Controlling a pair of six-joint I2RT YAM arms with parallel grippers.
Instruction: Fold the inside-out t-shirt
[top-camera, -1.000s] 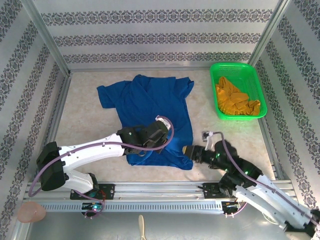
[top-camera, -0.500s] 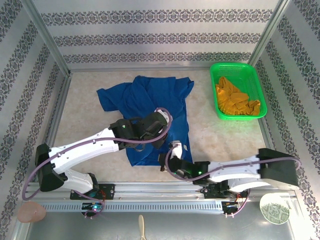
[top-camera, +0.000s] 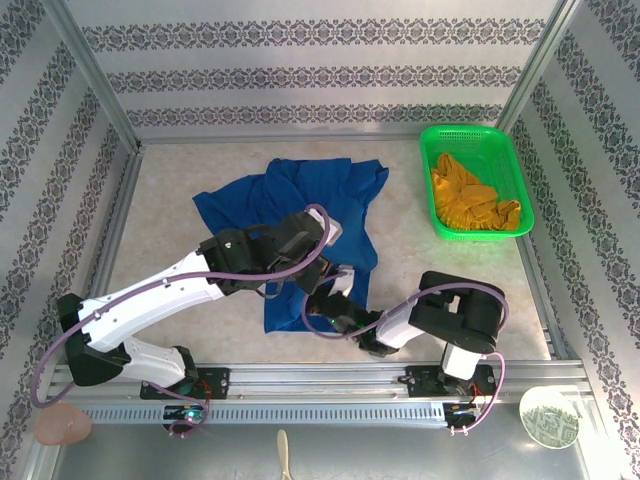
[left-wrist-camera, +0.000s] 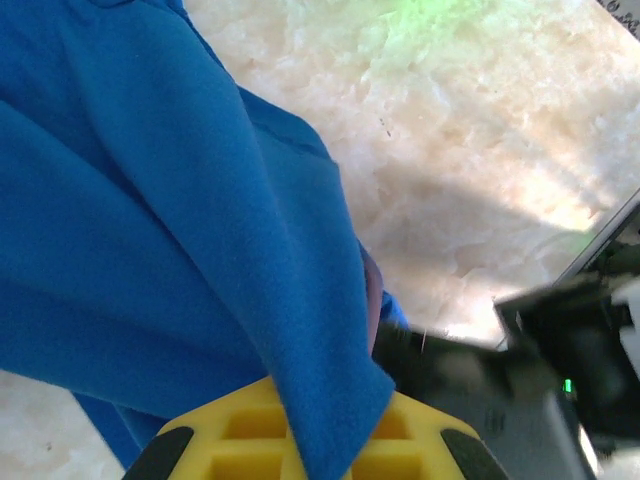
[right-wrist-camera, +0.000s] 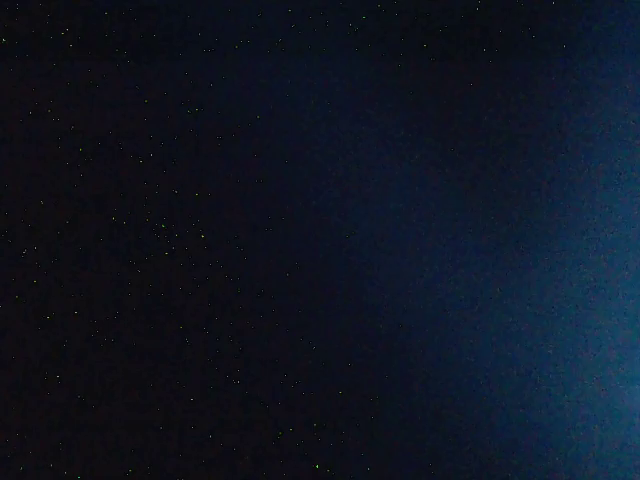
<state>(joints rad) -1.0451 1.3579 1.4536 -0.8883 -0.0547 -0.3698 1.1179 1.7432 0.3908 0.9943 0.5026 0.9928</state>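
Inside-out t-shirt (top-camera: 285, 190) on beige marbled tabletop (top-camera: 450, 270), centre-left. Patterned walls (top-camera: 300, 80) on three sides; green basket (top-camera: 468, 129) at far right. Cloth royal blue, bunched, near part raised in folds. Left gripper (top-camera: 322, 250) clamped on a fold that drapes over its yellow fingers (left-wrist-camera: 230, 445). Right gripper (top-camera: 338, 300) closed at the near hem. Cannot tell if cloth is pinched; wrist view is a dark blue blur.
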